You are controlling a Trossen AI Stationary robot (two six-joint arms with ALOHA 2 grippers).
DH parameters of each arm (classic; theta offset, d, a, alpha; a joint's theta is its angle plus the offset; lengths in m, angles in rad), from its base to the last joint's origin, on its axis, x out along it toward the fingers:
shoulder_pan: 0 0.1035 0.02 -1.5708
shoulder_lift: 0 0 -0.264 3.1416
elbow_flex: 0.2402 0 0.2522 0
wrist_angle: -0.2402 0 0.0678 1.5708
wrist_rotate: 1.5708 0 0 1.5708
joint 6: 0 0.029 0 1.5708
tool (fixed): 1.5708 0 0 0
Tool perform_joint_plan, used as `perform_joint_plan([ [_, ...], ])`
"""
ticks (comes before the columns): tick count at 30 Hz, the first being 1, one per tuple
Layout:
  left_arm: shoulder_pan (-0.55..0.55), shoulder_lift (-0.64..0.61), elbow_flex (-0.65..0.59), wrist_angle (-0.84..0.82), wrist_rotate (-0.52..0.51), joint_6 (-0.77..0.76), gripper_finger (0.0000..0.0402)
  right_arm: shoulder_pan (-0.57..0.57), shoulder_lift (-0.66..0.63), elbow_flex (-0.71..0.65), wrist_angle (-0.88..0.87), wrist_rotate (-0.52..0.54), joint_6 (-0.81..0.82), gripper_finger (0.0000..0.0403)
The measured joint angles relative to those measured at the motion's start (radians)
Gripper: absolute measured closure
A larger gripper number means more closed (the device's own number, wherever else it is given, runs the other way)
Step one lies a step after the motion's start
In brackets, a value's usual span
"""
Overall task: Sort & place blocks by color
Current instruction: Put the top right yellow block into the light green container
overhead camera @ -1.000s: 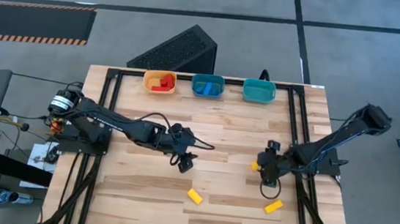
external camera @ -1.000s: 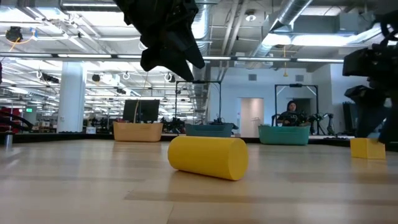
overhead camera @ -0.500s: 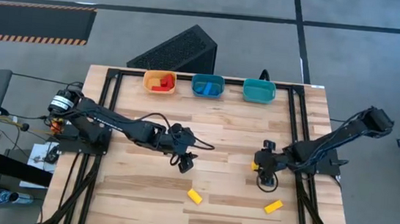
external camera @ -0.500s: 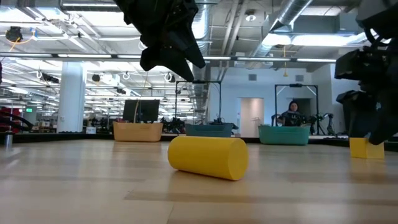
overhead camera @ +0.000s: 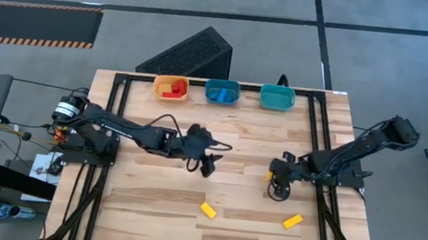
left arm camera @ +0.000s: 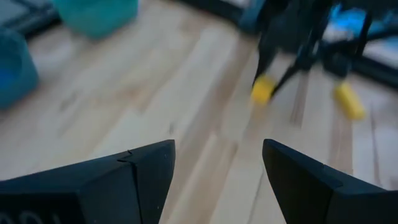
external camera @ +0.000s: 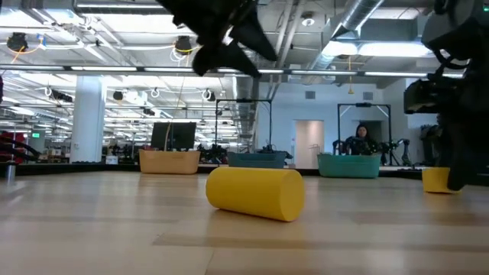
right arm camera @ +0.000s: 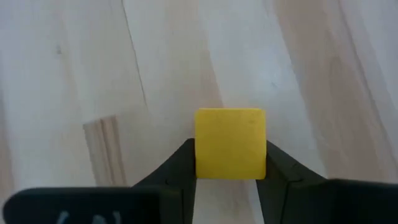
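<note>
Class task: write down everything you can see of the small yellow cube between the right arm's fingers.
The small yellow cube is a plain, matte, solid-coloured block with square faces and crisp edges. It sits flat on the light wooden table, right of centre. The right tool has its two dark fingers pressed against opposite sides of it. Nothing else touches it.

Three bins (overhead camera: 222, 92) along the table's (overhead camera: 149, 224) far edge, two blocks (overhead camera: 208, 209) near its front.

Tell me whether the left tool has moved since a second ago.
Yes. In the high view the left tool has shifted right and slightly toward the bins, judged against the teal bin.
</note>
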Motion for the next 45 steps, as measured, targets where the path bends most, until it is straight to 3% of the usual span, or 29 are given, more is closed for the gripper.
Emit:
perform_joint_plan([
  [3, 0.012, 0.000, 0.000, 0.106, -0.001, 0.078, 0.0173, -0.020, -0.014, 0.041, 0.043, 0.012, 0.007, 0.0277],
  [8, 0.001, 0.000, 0.000, 0.313, 0.059, 0.411, 0.0173, -0.069, -0.060, 0.116, 0.114, 0.007, 0.023, 0.0271],
  [11, -0.008, 0.002, 0.000, 0.425, 0.084, 0.523, 0.0172, -0.101, -0.111, 0.171, 0.190, 0.007, 0.023, 0.0268],
  [21, -0.005, 0.007, 0.000, 0.560, 0.001, 0.554, 0.0143, -0.257, -0.224, 0.186, 0.387, -0.168, 0.037, 0.0267],
  [26, -0.006, 0.008, 0.000, 0.576, -0.010, 0.554, 0.0120, -0.317, -0.216, 0.186, 0.611, -0.256, 0.091, 0.0268],
  [36, -0.021, 0.008, 0.000, 0.599, -0.097, 0.673, 0.0108, -0.341, -0.164, 0.186, 0.744, -0.261, 0.188, 0.0267],
  [45, 0.026, 0.008, 0.000, 0.575, 0.004, 0.692, 0.0108, -0.344, -0.077, 0.185, 0.896, -0.259, 0.254, 0.0266],
])
